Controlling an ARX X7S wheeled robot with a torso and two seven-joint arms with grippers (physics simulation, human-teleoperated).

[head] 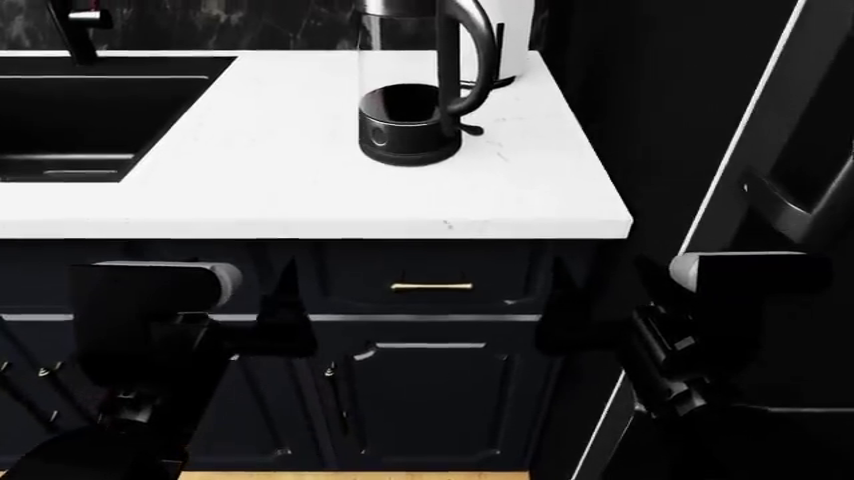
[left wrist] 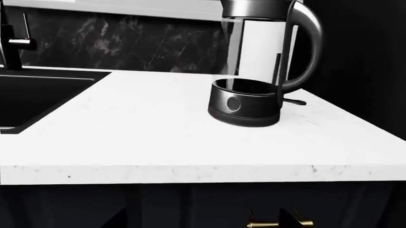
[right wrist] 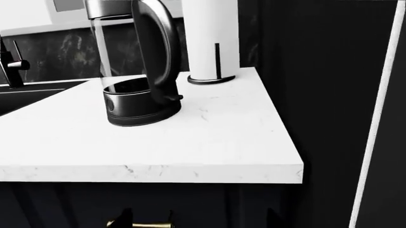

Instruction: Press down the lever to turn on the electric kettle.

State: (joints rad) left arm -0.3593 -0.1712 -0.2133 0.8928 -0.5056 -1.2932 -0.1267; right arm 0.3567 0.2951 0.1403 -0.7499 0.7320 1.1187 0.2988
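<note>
Head view: nothing is yet done, since the electric kettle stands untouched on the white counter, its lever unpressed, while both arms are held low and gripper openings cannot be judged.

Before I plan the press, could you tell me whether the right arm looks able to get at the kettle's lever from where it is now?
Probably not until it comes closer, though the lever juts from the electric kettle toward the open counter corner, nothing lying before it. The white cylinder stands behind.
</note>
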